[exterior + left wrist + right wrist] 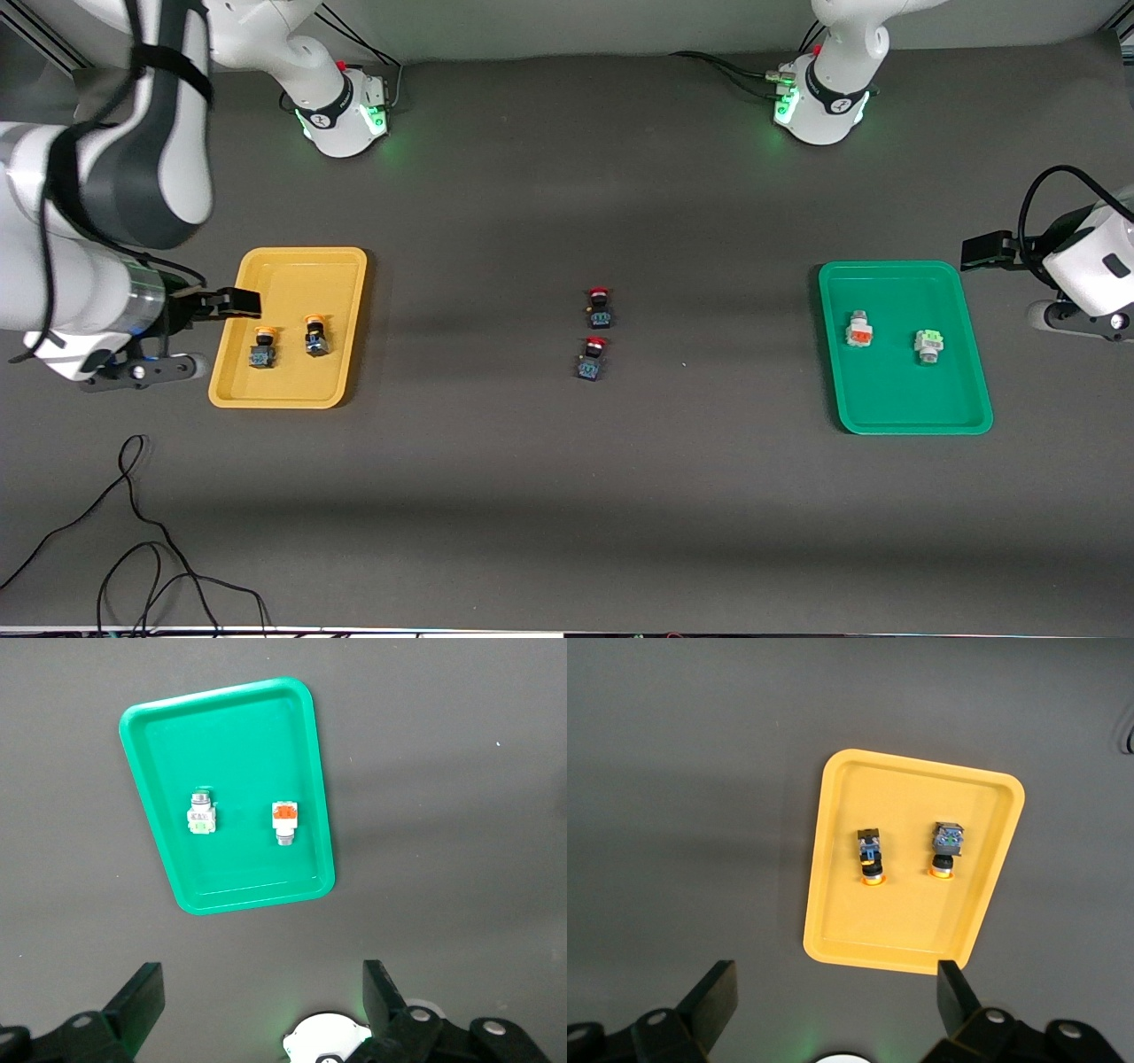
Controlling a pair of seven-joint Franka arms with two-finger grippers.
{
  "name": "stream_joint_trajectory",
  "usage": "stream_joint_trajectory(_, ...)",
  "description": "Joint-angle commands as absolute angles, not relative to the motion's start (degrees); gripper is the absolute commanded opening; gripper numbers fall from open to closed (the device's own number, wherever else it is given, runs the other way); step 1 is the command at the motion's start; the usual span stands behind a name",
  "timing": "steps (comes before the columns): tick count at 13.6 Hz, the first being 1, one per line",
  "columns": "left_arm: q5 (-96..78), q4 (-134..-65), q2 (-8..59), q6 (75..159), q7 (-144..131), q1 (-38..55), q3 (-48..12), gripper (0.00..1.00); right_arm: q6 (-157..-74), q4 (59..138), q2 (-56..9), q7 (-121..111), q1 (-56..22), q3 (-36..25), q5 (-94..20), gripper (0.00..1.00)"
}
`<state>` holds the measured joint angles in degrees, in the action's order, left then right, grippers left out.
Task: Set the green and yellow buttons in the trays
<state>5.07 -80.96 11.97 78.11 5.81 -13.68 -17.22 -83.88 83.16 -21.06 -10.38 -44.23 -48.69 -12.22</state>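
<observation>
Two yellow-capped buttons [263,347] [315,337] lie in the yellow tray [292,390] at the right arm's end; the right wrist view shows them [871,859] [945,849] in that tray [921,780]. A white button with a pale green face [928,344] lies in the green tray [912,408] at the left arm's end, also in the left wrist view [202,812] [239,753]. My right gripper [232,303] [833,1001] is open and empty, high over the yellow tray's edge. My left gripper [985,251] [261,997] is open and empty, high beside the green tray.
A white button with an orange face [858,330] [284,818] lies in the green tray beside the green-faced one. Two dark buttons with red caps [600,306] [593,357] stand mid-table. A black cable [151,549] loops near the front edge at the right arm's end.
</observation>
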Motion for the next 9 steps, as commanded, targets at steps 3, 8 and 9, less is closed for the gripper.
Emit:
stream_joint_trajectory(3,4.48,-79.62,11.78,76.20,4.75,-11.79,-16.18,1.00,-83.76,85.59,-10.83,-4.22,-24.13,-25.62,-5.28,1.00)
stream_joint_trajectory(8,2.04,-86.10,6.79,81.18,0.80,2.10,-3.96,1.00,-87.36,93.33,-2.91,-3.25,-2.14,-5.13,-1.94,1.00)
stream_joint_trajectory(9,1.50,-90.14,4.24,85.21,-0.60,2.54,-3.96,1.00,-87.62,93.69,-2.20,-3.25,1.20,-2.49,-1.85,1.00)
